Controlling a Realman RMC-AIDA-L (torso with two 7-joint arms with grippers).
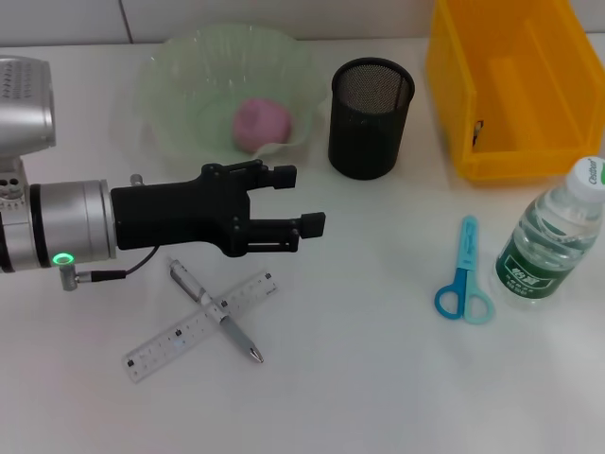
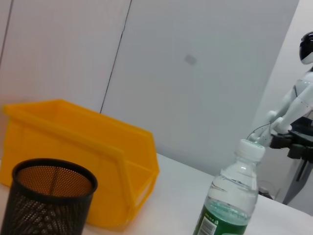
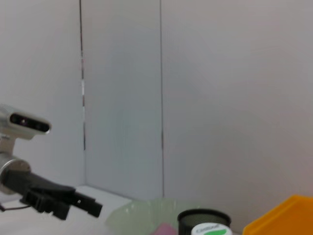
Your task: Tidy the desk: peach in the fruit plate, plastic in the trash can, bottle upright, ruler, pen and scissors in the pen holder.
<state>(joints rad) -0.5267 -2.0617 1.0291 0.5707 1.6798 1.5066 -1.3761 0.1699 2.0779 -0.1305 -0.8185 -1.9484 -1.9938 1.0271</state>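
My left gripper point(image 1: 300, 199) is open and empty, held above the table between the fruit plate and the crossed ruler and pen. It also shows far off in the right wrist view point(image 3: 83, 205). The pink peach point(image 1: 262, 123) lies in the green fruit plate point(image 1: 184, 76). The clear ruler point(image 1: 184, 336) lies on the table with the silver pen point(image 1: 219, 312) across it, below the gripper. The blue scissors point(image 1: 464, 279) lie flat next to the upright water bottle point(image 1: 551, 241). The black mesh pen holder point(image 1: 371, 118) stands empty. The right gripper shows at the right edge of the left wrist view.
The yellow bin point(image 1: 510, 85) stands at the back right, behind the bottle and to the right of the pen holder. The left wrist view shows the pen holder point(image 2: 49, 200), the bin point(image 2: 83, 147) and the bottle point(image 2: 230, 196).
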